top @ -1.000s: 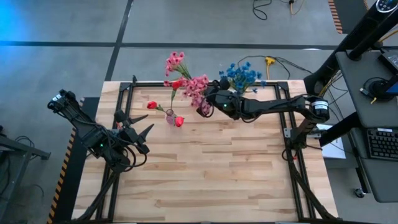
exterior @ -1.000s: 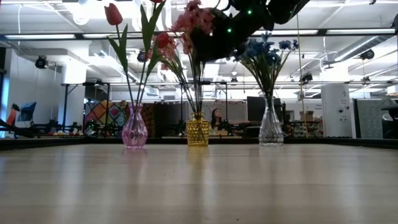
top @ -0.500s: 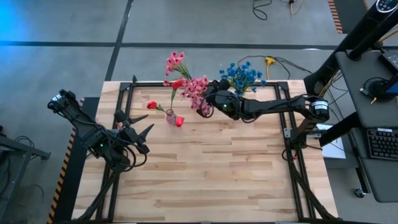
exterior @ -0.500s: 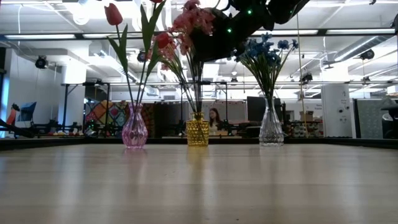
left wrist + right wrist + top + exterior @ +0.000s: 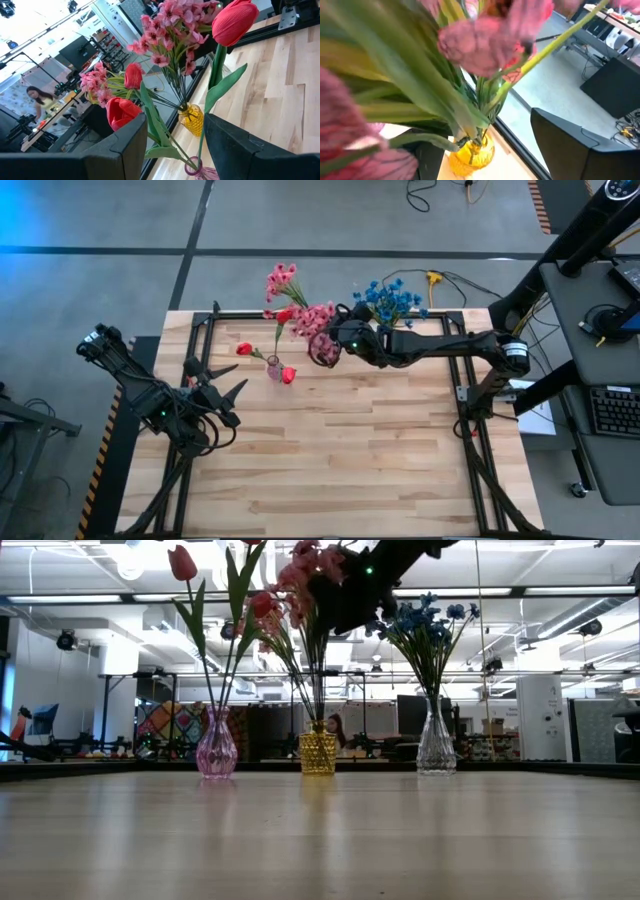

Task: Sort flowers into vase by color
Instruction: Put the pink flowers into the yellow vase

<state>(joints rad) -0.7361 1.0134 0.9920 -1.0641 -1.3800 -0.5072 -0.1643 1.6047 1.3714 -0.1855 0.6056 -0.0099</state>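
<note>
Currently the pink flowers (image 5: pixel 305 575) stand bunched in the yellow vase (image 5: pixel 318 752), the middle of three along the table's far edge. The pink vase (image 5: pixel 217 750) beside it holds red tulips (image 5: pixel 182 562), and the clear vase (image 5: pixel 436 748) on the other side holds the blue flowers (image 5: pixel 425 620). One red bud (image 5: pixel 133 76) appears to sit among the pink stems, though the angle leaves its vase uncertain.

The right gripper (image 5: pixel 330 346) is up in the pink blooms above the yellow vase; its wrist view shows stems and petals pressed close, with one finger (image 5: pixel 580 145) visible. Whether it grips a stem cannot be told. The left gripper (image 5: pixel 222 392) waits near the table's left side, jaws partly open and empty.

Risks, as judged: tight contact with the bunch could snag neighbouring stems and lift them out together. A sideways pull on tall stems could tip the narrow yellow vase or knock the pink vase just beside it.
</note>
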